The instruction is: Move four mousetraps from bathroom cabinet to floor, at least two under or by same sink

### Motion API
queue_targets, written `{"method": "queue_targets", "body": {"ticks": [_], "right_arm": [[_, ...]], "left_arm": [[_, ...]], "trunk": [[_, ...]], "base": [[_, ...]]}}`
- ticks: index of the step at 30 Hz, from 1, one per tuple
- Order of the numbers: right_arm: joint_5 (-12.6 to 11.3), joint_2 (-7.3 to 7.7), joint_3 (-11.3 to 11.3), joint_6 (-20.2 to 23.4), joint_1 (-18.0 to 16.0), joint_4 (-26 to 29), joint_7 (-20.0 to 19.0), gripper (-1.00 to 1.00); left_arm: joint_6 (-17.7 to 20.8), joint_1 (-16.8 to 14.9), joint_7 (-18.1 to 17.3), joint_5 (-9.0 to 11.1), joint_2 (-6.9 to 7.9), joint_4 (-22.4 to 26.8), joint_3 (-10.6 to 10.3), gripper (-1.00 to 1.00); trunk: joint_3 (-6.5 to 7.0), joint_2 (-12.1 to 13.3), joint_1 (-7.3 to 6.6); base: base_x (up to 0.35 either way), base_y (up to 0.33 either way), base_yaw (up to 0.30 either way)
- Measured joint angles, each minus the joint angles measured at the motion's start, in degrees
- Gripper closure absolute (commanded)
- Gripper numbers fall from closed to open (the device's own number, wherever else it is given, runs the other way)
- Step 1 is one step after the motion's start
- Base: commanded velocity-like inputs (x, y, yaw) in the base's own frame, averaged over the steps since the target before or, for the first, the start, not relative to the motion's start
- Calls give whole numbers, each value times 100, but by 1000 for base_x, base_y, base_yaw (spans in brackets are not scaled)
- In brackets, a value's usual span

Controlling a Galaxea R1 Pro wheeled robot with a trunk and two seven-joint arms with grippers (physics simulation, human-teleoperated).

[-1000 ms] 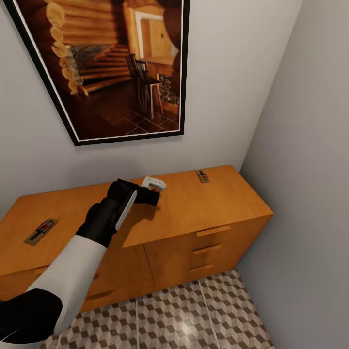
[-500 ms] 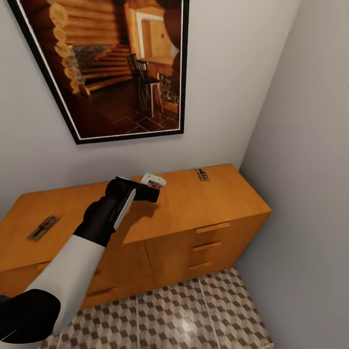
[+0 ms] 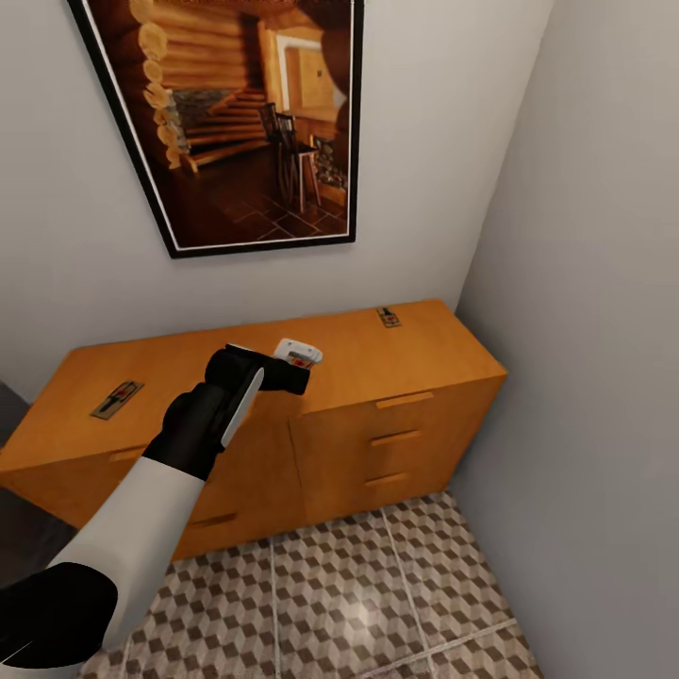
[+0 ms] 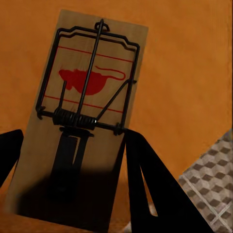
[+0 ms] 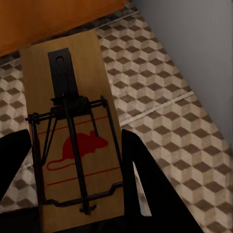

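Observation:
My left gripper is shut on a mousetrap, held just above the front part of the orange-brown cabinet. In the left wrist view this trap sits between the black fingers, with the cabinet top behind it. Two more mousetraps lie flat on the cabinet top, one at its left end and one at the back right. In the right wrist view my right gripper is shut on a fourth mousetrap, hanging over the cube-patterned bathroom floor.
A large framed picture hangs on the wall above the cabinet. A grey side wall closes off the right, meeting the cabinet's end. Patterned floor stretches in front of the drawers. A dark area shows past the cabinet's left end.
The camera has pulled back and turned, so the cabinet looks farther off and more floor shows. My left gripper keeps its trap, which has passed from over the cabinet top towards its front edge.

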State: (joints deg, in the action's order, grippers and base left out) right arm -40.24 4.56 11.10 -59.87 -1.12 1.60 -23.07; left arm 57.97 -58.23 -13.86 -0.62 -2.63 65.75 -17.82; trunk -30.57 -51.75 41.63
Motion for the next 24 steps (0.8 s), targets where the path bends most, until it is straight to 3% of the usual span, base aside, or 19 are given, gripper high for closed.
{"method": "queue_targets", "body": {"ticks": [24], "right_arm": [[-4,6,0,0,0,0,-3,100]], "left_arm": [[-9,0,-1,5,-7,-230,0,100]], "trunk": [[0,0,0]], "base": [[-335,0,0]]}}
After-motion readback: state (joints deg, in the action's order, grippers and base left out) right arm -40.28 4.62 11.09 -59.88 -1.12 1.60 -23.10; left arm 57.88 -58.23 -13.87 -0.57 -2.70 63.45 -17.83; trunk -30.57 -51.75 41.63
